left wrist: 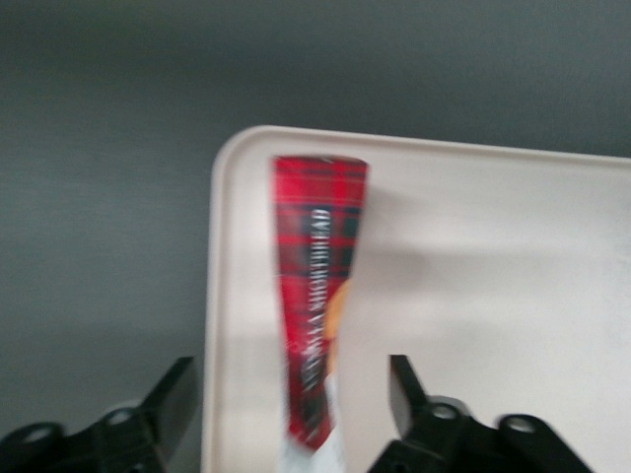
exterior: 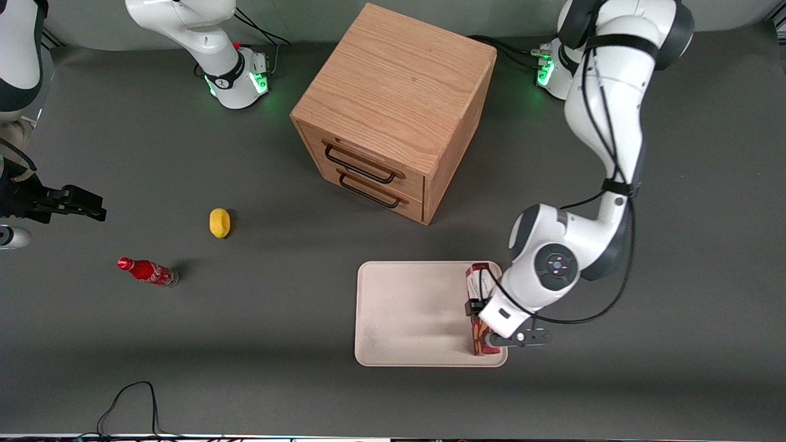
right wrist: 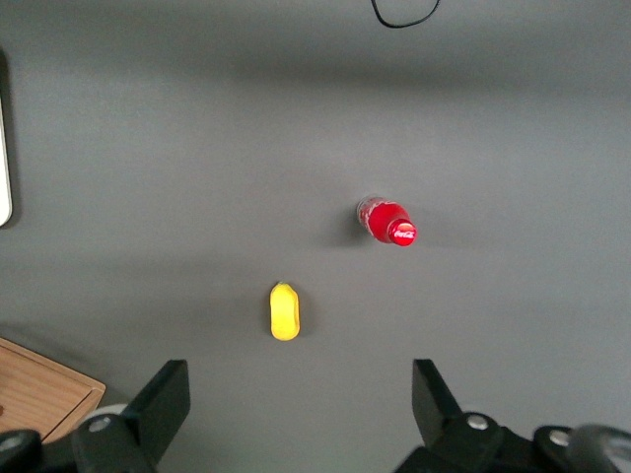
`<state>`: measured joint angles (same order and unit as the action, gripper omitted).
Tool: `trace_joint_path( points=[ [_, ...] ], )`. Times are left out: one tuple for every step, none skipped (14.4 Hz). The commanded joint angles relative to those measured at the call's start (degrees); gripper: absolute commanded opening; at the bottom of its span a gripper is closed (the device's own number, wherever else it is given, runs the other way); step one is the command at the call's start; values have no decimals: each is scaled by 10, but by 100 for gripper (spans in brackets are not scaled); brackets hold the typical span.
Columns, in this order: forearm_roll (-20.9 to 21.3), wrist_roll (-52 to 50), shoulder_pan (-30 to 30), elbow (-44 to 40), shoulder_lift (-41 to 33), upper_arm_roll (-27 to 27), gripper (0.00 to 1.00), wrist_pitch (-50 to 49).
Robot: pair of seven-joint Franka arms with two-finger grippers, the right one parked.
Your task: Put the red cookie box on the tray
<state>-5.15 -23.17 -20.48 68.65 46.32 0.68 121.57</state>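
The red cookie box [exterior: 479, 277] rests on a long narrow side on the cream-white tray [exterior: 405, 313], along the tray's rim toward the working arm's end. My left gripper [exterior: 478, 310] hovers just above the box, over its middle. In the left wrist view the box [left wrist: 317, 266] lies between the two black fingers [left wrist: 177, 394], with clear gaps on both sides, so the gripper [left wrist: 291, 379] is open and touches nothing. The tray [left wrist: 493, 296] spreads under the box. The arm hides part of the box in the front view.
A wooden two-drawer cabinet [exterior: 393, 110] stands farther from the front camera than the tray. A yellow lemon [exterior: 220, 222] and a small red bottle [exterior: 147, 271] lie toward the parked arm's end. A black cable [exterior: 129, 399] loops at the table's near edge.
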Motion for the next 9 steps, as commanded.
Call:
trace_joint_path(
  points=[
    [4,22,31,82,-121,-2,100,-62],
    [4,27,49,112,-158,-2,100,-76],
    [4,31,63,141,-196,-2,100,-93],
    [5,37,80,168,-233,-2,100,-116],
    [6,48,96,190,-267,-2,100,-145],
    [7,70,113,211,-299,-2,100,-175],
    [7,93,133,228,-328,-2,100,-197],
    [7,107,150,246,-357,-4,100,-212],
    [7,112,165,265,-381,-6,100,-221]
  ],
)
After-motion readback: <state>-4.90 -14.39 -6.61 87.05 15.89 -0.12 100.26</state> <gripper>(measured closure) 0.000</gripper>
